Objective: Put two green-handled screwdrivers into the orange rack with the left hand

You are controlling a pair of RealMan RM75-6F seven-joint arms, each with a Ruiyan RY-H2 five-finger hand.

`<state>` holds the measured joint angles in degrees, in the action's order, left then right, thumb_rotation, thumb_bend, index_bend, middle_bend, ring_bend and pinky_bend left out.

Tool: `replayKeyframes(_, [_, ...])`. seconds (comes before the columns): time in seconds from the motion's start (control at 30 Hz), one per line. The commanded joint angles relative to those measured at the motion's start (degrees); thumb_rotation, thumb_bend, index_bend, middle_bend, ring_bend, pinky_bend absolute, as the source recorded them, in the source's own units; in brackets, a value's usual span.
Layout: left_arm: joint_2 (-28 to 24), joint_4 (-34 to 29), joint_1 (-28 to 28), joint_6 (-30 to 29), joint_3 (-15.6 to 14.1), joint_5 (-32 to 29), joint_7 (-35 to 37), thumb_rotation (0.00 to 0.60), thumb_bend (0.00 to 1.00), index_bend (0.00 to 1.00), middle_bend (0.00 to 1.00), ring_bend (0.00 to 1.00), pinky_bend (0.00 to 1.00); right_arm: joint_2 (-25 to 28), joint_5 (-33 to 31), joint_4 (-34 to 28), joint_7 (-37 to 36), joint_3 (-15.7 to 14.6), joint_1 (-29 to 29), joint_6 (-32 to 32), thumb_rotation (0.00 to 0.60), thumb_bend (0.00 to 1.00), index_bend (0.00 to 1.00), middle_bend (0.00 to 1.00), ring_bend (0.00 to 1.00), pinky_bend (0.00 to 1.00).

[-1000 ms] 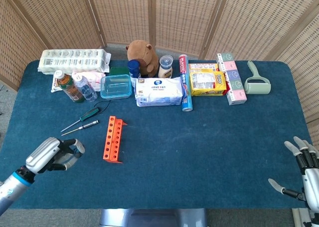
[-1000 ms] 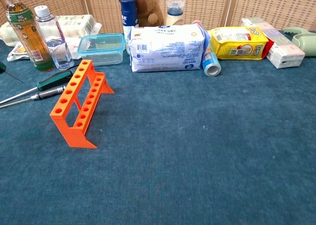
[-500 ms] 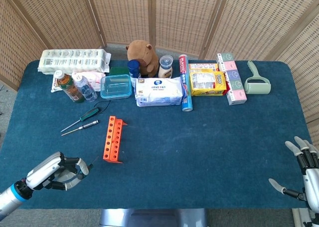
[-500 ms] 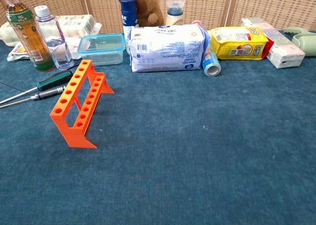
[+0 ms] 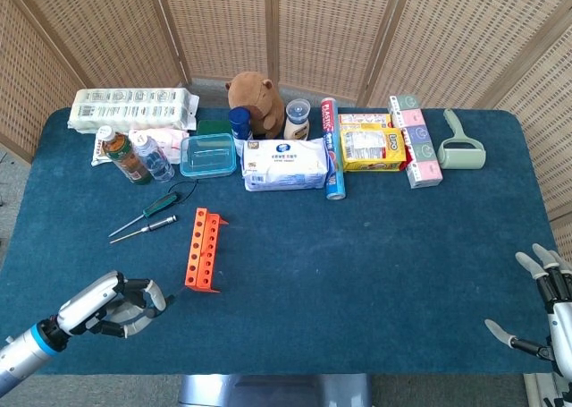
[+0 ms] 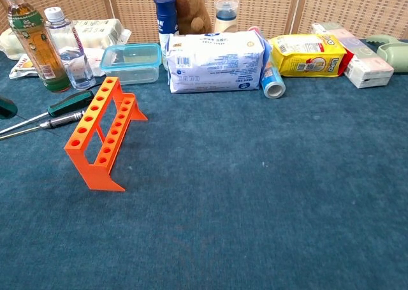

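Screwdrivers are lying side by side on the blue cloth, just left of the orange rack [image 5: 204,249]: the green-handled screwdriver [image 5: 161,204] and a thinner dark-handled screwdriver [image 5: 163,222]. The rack is standing empty. The left hand [image 5: 121,302] is moving near the table's front edge, fingers loosely curled and holding a green-handled screwdriver. I think it should be reaching forward and putting that screwdriver into the rack. The right hand [image 5: 547,309] is resting with fingers spread.

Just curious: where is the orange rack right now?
In the head view, the orange rack stands left of centre, right of two screwdrivers.
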<state>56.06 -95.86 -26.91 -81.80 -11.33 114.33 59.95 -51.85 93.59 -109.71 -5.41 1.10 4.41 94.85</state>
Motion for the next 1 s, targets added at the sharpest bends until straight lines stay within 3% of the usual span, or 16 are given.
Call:
replayKeyframes(0.03, [0.5, 0.8, -0.3, 0.4, 0.0, -0.9, 0.9, 0.600, 0.45, 0.51, 0.94, 0.90, 0.95, 0.0, 0.0, 0.0, 0.0, 0.0, 0.0, -0.1, 0.500, 0.00, 0.14, 0.05, 0.00, 0.00])
replayKeyframes(1.0, [4.5, 3.2, -4.4, 4.4, -0.3, -4.8, 4.3, 0.600, 0.45, 0.51, 0.94, 0.90, 0.95, 0.4, 0.1, 0.0, -0.7, -0.1, 0.1, 0.1, 0.502, 0.00, 0.14, 0.05, 0.00, 0.00])
